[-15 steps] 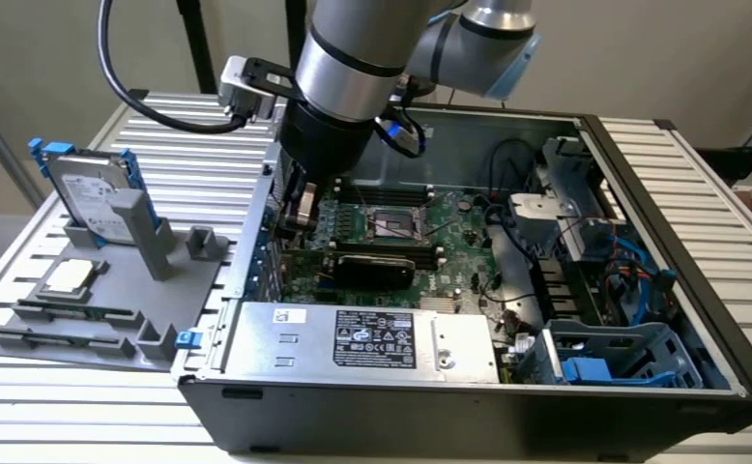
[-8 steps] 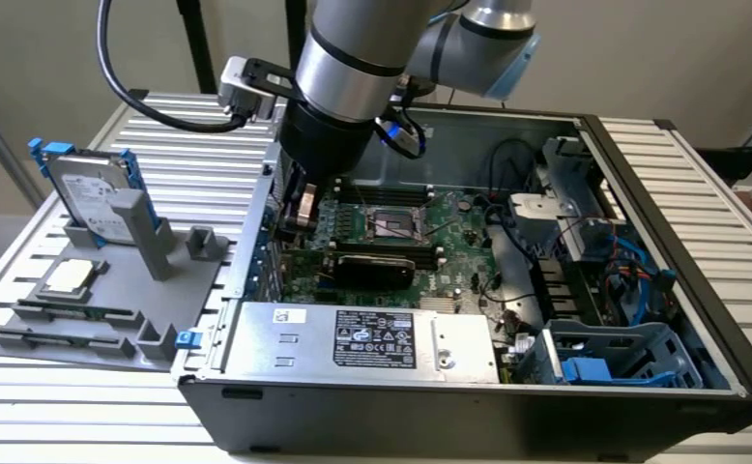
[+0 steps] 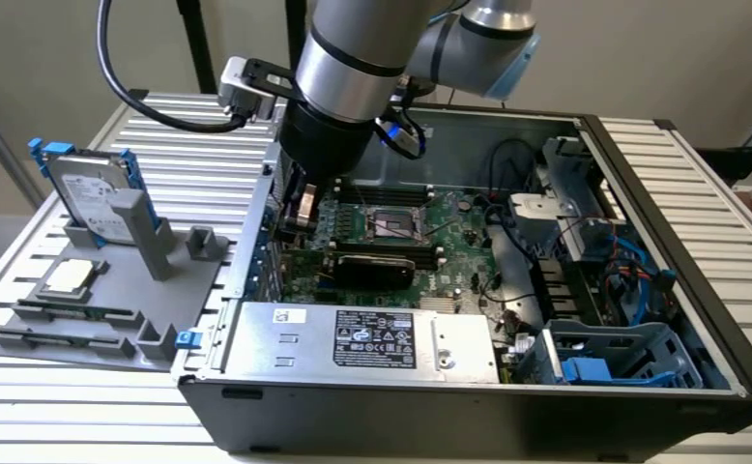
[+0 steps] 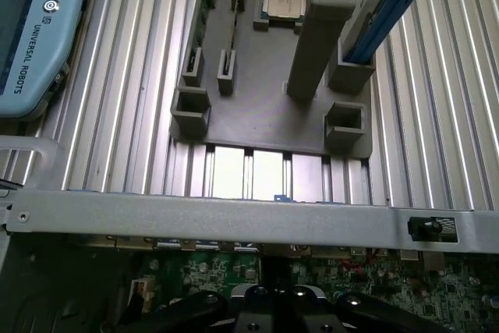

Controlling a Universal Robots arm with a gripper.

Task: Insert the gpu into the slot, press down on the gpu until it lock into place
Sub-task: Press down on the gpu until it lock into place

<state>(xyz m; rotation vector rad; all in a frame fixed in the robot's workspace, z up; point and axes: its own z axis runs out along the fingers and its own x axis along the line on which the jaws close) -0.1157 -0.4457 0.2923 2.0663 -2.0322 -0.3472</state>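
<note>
The arm is reaching down into the open computer case (image 3: 685, 319) on the slatted bench (image 3: 183, 135). Its claw (image 4: 273, 306), fingers pressed together and pinching nothing visible, is hovering low over the green motherboard (image 3: 460, 256) near the case's far-left wall in the exterior view. The gpu (image 3: 373, 266) is standing on edge as a black card across the board, just behind the silver power supply (image 3: 363, 340) and in front of the processor socket (image 3: 395, 224). The slot cannot be made out. Outside the case, a grey parts holder (image 4: 265, 107) is carrying a hard drive (image 3: 93, 193) and a processor chip (image 4: 282, 1).
</note>
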